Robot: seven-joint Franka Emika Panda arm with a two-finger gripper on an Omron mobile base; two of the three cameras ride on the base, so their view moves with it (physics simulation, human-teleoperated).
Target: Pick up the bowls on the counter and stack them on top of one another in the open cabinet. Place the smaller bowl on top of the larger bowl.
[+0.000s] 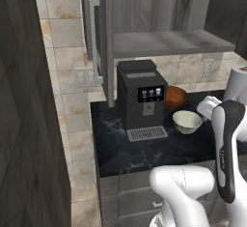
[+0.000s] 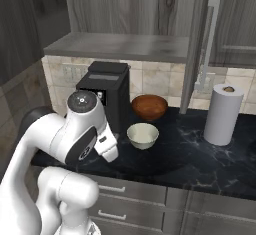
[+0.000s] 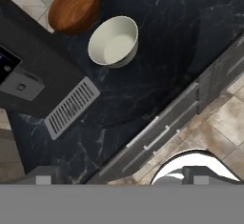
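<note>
Your gripper (image 3: pixel 119 180) hangs wide open over the counter (image 3: pixel 157 66) front edge, well short of the smaller bowl (image 3: pixel 113 42), which sits just before the larger bowl (image 3: pixel 74 7).

No readable text, brand name, number or sign appears anywhere in this kitchen scene. The coffee machine (image 1: pixel 140 98) on the counter (image 1: pixel 144 151) carries a small lit display panel (image 1: pixel 150 93) on its front, showing three tiny bright icons, but these are too small and blurred to read as letters or figures. A dark strip running down the robot's forearm (image 1: pixel 223 159) bears faint pale marks that cannot be made out either. The wall outlets (image 1: pixel 81 78) at 9 o'clock from the machine show no legible markings.
</note>
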